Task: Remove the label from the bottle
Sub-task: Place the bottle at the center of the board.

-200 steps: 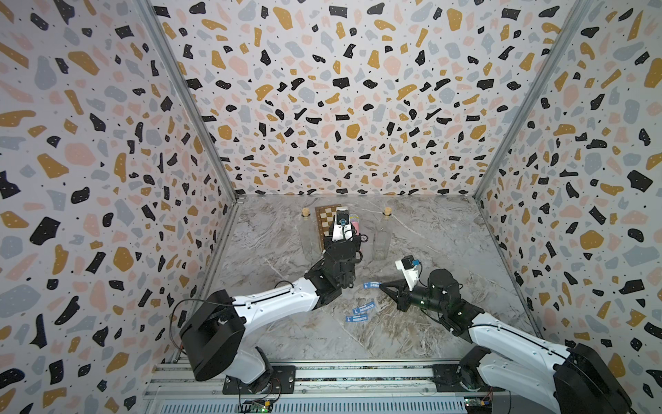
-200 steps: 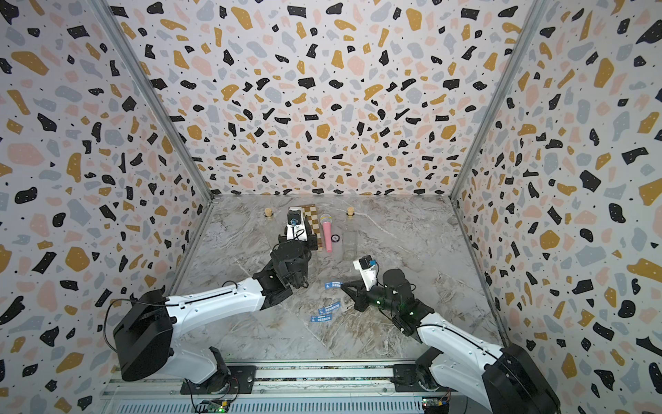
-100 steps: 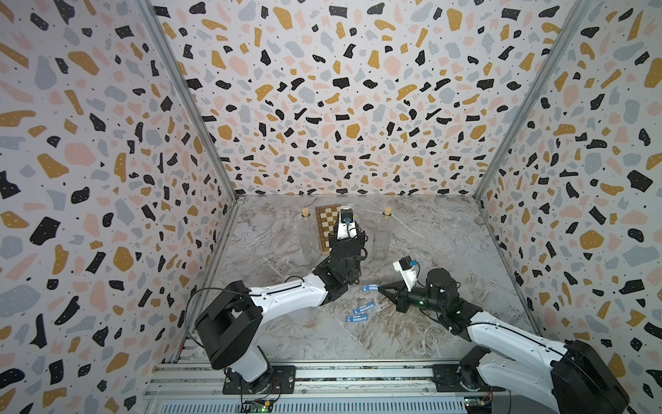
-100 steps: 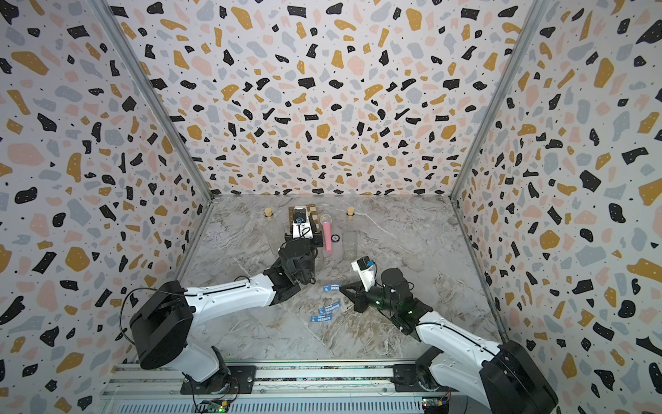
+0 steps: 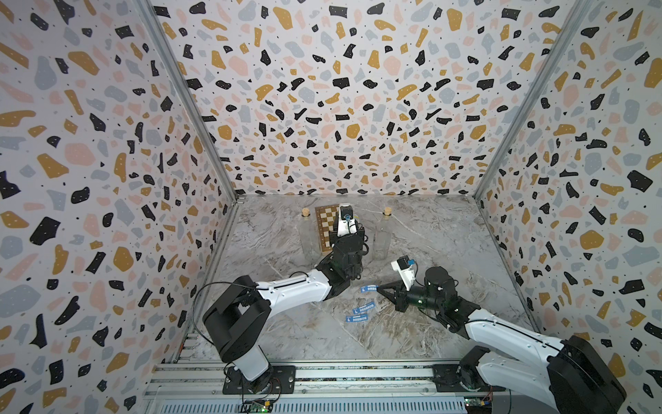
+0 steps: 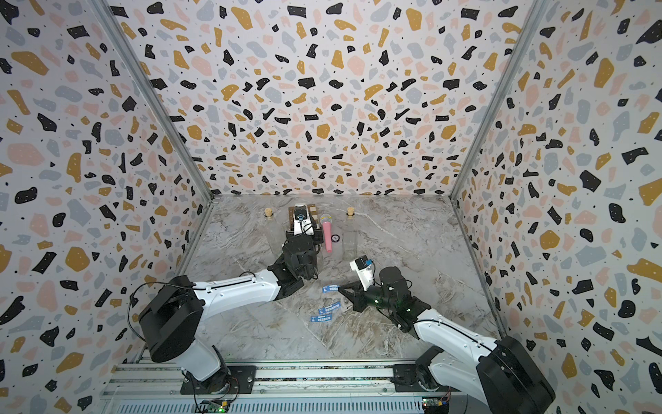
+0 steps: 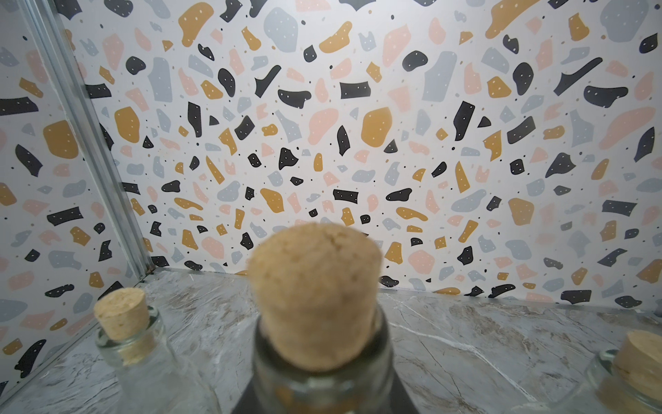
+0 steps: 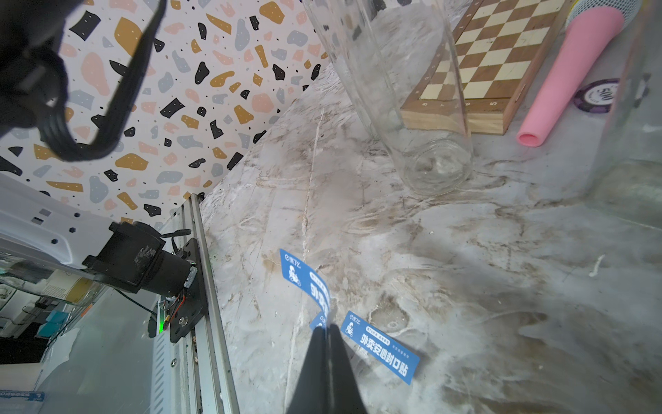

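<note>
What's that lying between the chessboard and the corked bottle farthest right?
A pink microphone and a small dark chip, seen in a top view.

You can read "500" on the purple chip [image 8: 596,95], upper right; "外卖安心封口贴" on the blue label [image 8: 381,353], bottom centre; "5" on the chessboard edge [image 8: 462,105].

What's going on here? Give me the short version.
The left end effector grips an upright glass bottle with a cork stopper. The right end effector is shut on a blue label, pinched by one end and clear of the bottle. Two loose labels lie on the table close by.
</note>
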